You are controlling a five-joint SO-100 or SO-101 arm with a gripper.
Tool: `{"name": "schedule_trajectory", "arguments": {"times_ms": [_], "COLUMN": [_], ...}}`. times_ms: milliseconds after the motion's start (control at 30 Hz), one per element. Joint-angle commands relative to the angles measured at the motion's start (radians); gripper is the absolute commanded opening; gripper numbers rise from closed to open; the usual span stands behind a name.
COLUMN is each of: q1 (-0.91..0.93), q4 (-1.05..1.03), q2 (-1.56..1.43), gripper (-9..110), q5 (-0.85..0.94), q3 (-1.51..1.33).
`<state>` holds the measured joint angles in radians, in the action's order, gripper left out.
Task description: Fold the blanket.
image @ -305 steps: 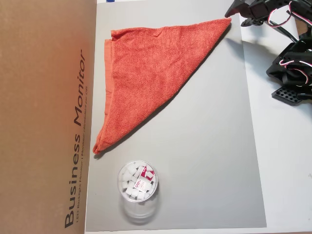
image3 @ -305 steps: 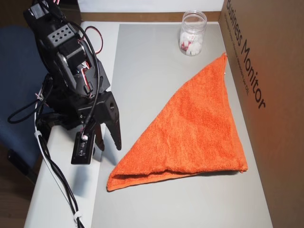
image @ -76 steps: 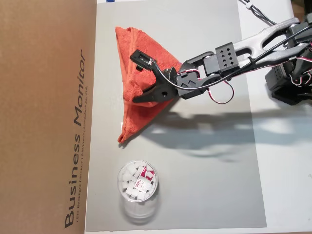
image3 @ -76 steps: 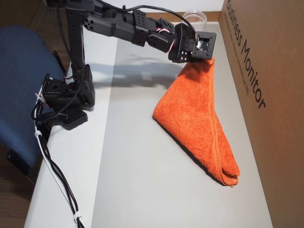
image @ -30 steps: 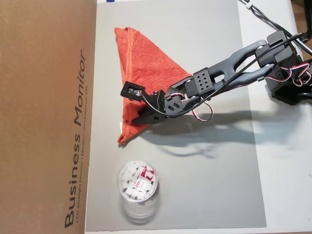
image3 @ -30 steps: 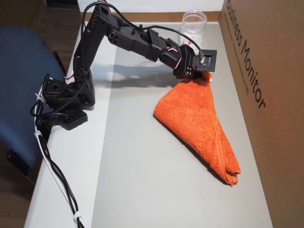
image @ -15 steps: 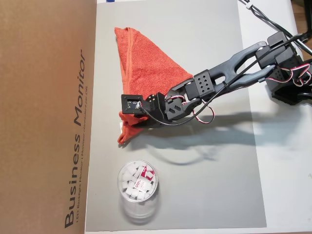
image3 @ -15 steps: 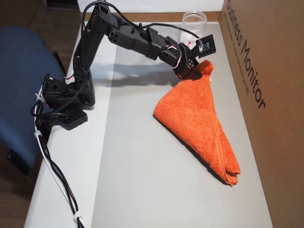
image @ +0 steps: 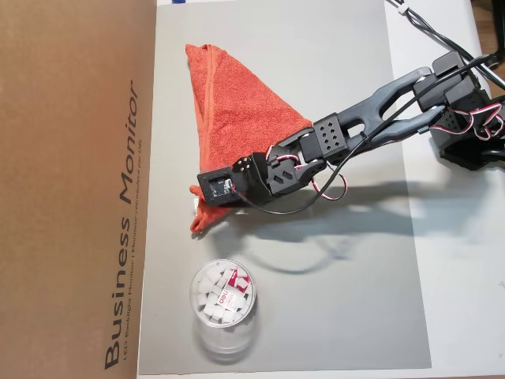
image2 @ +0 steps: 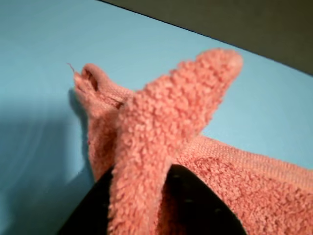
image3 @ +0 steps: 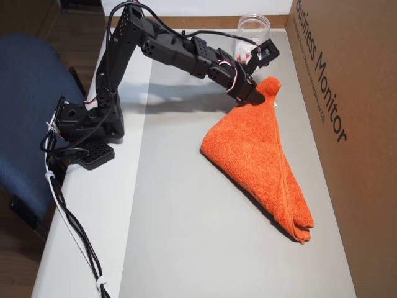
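The orange-red blanket (image: 237,110) lies on the grey mat (image: 331,276), folded into a narrow triangle with its long hemmed edge toward the cardboard box. My gripper (image: 211,197) is over the triangle's tip nearest the cup and is shut on a blanket corner. In the other overhead view the gripper (image3: 255,94) pinches that corner just above the blanket (image3: 260,155). The wrist view shows a fuzzy flap of blanket (image2: 161,122) sticking up between my dark fingers (image2: 195,205), with the hemmed tip lying on the mat behind it.
A clear plastic cup (image: 223,296) with white pieces stands on the mat just past the held tip; in the other overhead view the cup (image3: 251,28) is partly behind my wrist. A tall cardboard box (image: 79,189) walls one side. The arm base (image3: 84,124) sits off the mat.
Over the last second my gripper carried the blanket corner further toward the tip near the cup, and the wrist rolled and tipped down. The rest of the blanket stayed put.
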<state>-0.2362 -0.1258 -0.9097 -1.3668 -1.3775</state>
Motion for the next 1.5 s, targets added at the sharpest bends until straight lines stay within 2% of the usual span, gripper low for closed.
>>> {"name": "schedule_trajectory", "arguments": {"times_ms": [0,933,1100,1467], "q1": [-0.018,-0.064,-0.095,-0.137], "q4": [0.017,0.118,0.118,0.117], "q2": [-0.008,-0.026,-0.026,-0.008], "gripper": [9,13,13,13], "q5": [0.048,0.055,-0.049,-0.077], "q3": [0.043,0.046,0.046,0.046]}}
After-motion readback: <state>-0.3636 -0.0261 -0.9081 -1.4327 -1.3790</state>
